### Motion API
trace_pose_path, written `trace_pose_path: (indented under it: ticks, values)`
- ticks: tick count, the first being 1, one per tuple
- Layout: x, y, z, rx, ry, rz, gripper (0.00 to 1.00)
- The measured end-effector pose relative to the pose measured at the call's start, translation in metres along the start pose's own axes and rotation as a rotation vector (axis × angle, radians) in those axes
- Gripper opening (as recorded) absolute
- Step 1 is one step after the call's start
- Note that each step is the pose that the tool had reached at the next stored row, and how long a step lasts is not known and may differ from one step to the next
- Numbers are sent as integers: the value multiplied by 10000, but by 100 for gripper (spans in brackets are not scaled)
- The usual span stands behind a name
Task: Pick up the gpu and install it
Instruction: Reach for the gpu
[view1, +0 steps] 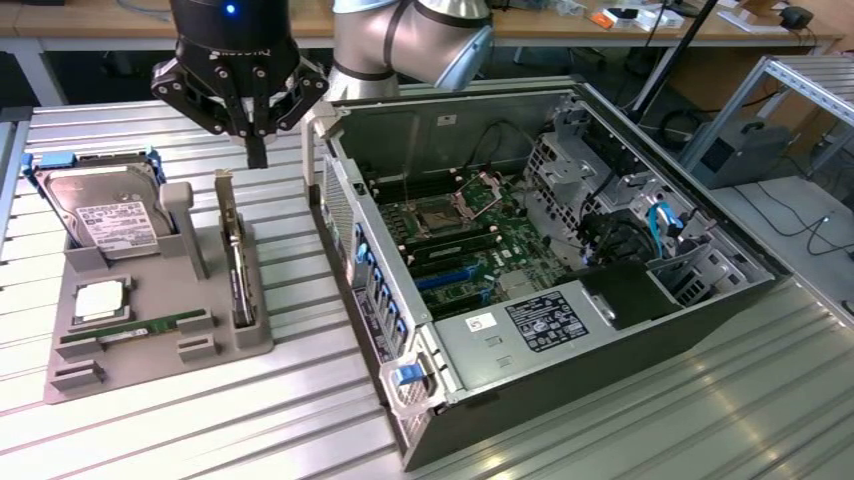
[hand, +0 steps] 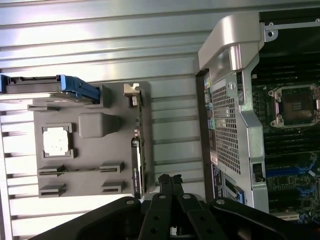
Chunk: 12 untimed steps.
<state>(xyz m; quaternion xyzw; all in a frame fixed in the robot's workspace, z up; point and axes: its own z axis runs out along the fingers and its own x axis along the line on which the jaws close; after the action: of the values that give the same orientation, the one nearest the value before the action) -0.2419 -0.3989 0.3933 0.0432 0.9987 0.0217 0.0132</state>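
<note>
Claw (view1: 256, 160) hangs in the upper left of the exterior frame, its 2 fingers (view1: 255, 140) pinched together with nothing between them, tips pointing straight down. Just under the tips is the silver bracket end of the gpu (view1: 238, 265), which stands on its long edge in a slot of the grey holder (view1: 147, 362) on the ribbed metal table (view1: 267, 420). The wrist view looks down the closed claw (hand: 170, 179) onto the same thin card (hand: 140, 145), not yet touched.

Further toward the exterior view's left, the holder also carries a hard drive (view1: 107, 205), a square processor (view1: 100, 300) and a green memory stick (view1: 140, 327). On the exterior view's right, close beside the holder, lies the open computer case (view1: 400, 340) with its motherboard (view1: 467, 235) exposed.

My judgement of the risks: with the fingers pressed shut, a descent would strike the top edge or bracket instead of straddling the card. A grip taken far toward 1 end could tilt the card and bind it in its slot. The case wall sits near enough that a sideways swing might clip it.
</note>
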Motion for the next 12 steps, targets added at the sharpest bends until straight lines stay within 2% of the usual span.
trace_pose_path:
  ticks: [12]
  values:
    - [141,-12,-4,1,0,0,11]
